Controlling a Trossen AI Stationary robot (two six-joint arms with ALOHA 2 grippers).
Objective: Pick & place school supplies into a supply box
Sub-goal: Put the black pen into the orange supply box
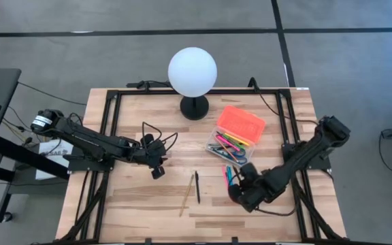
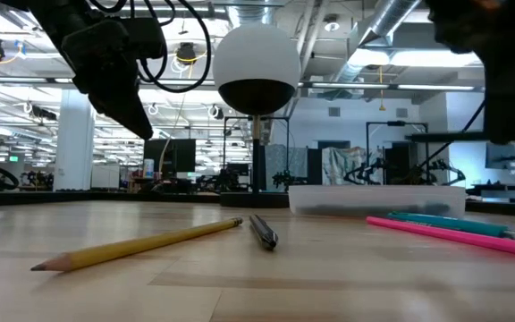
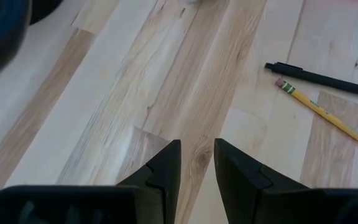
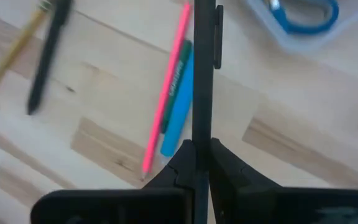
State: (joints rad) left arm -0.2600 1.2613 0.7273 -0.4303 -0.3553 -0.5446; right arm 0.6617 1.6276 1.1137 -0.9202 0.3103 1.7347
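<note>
My right gripper (image 4: 201, 151) is shut on a black pen (image 4: 202, 74) and hovers near the table's front right (image 1: 240, 192). Under it, a pink pencil (image 4: 165, 93) and a blue marker (image 4: 178, 115) lie flat on the wood. The supply box (image 1: 231, 147), a clear case with its orange lid (image 1: 241, 122) beside it, holds blue-handled scissors (image 4: 306, 15) and several pens. A yellow pencil (image 1: 187, 195) and a second black pen (image 1: 197, 187) lie mid-table. My left gripper (image 3: 197, 163) hangs open above bare wood at centre left (image 1: 158, 171). My right gripper pinches the black pen near one end (image 4: 201, 140) between its two fingers, coming from above and pointing steeply down. The pen runs on beyond the fingertips, its clip end (image 4: 217, 37) away from them. It is lifted clear of the table and the pens below.
A white globe lamp (image 1: 192, 71) on a black foot stands at the far middle of the table. Black frame rails (image 1: 107, 129) run along the left and right sides. The yellow pencil and second black pen lie between the two grippers, with bare wood along the near edge.
</note>
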